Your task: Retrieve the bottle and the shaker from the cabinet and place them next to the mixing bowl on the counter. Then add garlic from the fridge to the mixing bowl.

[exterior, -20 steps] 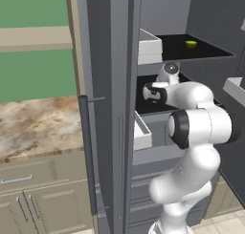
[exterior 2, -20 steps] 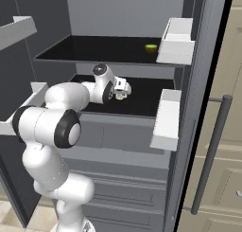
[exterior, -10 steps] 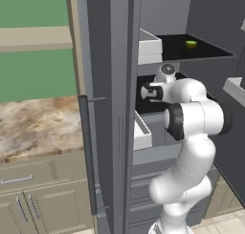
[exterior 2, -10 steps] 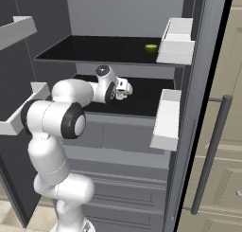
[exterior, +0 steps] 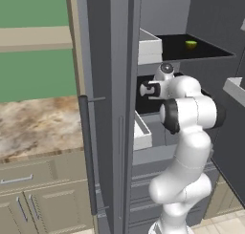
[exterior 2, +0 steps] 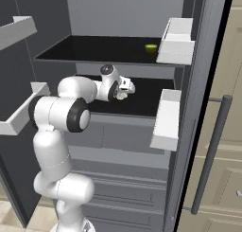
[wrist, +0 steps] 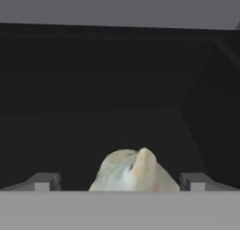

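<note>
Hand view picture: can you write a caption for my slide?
Open fingers on either side of the whitish garlic on a dark fridge shelf.

We see the open fridge (exterior: pixel 115 109) from 2 base cameras behind the arm, while the hand camera peers closely along 1 shelf (wrist: pixel 117 130).

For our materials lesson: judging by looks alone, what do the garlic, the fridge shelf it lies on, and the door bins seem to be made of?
Garlic: papery organic skin, matt cream with faint streaks. Fridge shelf: probably dark glass or plastic; flat, near-black, smooth. Door bins: likely moulded plastic; plain white, matt, boxy. All rendered, so these are guesses.
</note>
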Tool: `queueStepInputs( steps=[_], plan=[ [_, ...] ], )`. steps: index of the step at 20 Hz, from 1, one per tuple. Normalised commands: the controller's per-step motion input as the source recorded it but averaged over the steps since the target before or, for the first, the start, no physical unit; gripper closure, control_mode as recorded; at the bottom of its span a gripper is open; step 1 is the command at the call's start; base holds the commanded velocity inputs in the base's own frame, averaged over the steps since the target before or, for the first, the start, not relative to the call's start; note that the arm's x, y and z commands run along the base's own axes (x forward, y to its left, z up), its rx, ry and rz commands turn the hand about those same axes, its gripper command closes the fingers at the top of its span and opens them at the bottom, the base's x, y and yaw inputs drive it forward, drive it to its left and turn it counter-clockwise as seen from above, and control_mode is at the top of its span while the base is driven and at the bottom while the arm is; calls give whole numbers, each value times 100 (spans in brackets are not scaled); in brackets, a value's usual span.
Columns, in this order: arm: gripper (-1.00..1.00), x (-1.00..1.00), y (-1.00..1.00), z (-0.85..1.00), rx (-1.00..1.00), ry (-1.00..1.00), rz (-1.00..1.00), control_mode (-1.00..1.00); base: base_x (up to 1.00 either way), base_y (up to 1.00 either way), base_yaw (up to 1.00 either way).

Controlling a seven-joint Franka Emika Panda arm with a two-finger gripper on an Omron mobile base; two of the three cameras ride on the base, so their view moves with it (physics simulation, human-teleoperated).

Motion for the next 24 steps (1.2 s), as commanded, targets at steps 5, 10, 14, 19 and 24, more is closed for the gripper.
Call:
queueStepInputs(
  steps=[5,10,14,19,24],
  plan=[
    [-100,14,-4,-6,0,1,0,-100,0,0,0],
    [-100,2,0,-2,0,5,0,-100,0,0,0],
    [-100,0,0,-1,0,2,0,-100,0,0,0],
    [-100,0,0,0,0,2,0,-100,0,0,0],
    [-100,-3,0,0,0,1,0,-100,0,0,0]
  ],
)
